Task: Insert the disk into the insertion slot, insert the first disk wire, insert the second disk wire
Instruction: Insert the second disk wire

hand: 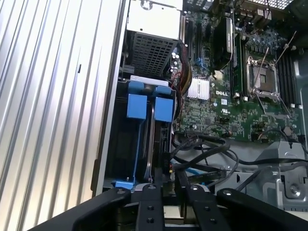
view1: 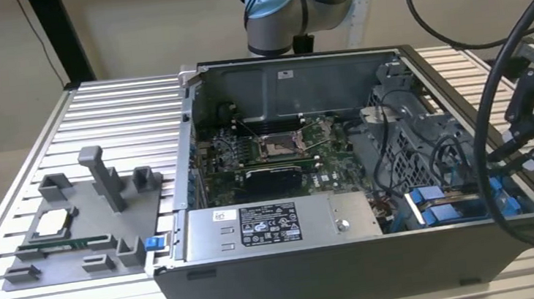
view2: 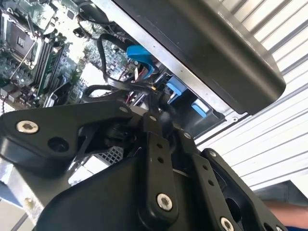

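The disk stands on edge in the insertion slot, at the case corner next to the power supply, its blue carrier tabs uppermost. In the exterior view the disk and slot sit at the case's front corner on the right. My gripper hangs over the slot's near end, its fingers close together on the black end of a disk wire. That wire loops out from the tips towards the motherboard. In the second wrist view the gripper meets the black wires beside blue bay pieces.
The open computer case lies on a ribbed aluminium table. A labelled grey power-supply box sits at the case's front, the motherboard behind it. A grey fixture with parts stands on the exterior view's left. Thick black cables hang at the right.
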Robot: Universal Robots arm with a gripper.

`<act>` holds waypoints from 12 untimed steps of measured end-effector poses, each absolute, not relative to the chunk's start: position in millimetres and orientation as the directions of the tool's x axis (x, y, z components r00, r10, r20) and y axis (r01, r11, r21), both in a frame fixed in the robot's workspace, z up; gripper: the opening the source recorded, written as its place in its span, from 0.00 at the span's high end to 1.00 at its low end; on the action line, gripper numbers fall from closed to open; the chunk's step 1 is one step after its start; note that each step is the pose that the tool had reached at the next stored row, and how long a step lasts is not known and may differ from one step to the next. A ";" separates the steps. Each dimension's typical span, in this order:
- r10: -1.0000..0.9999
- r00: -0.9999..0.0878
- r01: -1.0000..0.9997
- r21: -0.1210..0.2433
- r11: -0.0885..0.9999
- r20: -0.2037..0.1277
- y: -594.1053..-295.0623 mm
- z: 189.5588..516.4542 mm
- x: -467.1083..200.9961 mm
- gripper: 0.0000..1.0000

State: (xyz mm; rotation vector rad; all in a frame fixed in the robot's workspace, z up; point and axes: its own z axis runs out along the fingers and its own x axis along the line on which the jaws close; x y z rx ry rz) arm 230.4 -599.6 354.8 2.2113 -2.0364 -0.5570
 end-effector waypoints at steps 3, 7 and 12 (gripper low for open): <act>-0.976 0.048 -0.946 0.304 -0.112 -0.210 -600.8 354.8 231.1 0.00; -0.976 0.052 -0.945 0.305 -0.116 -0.213 -602.4 354.6 234.8 0.00; -0.975 0.065 -0.944 0.304 -0.130 -0.213 -602.4 349.4 235.2 0.00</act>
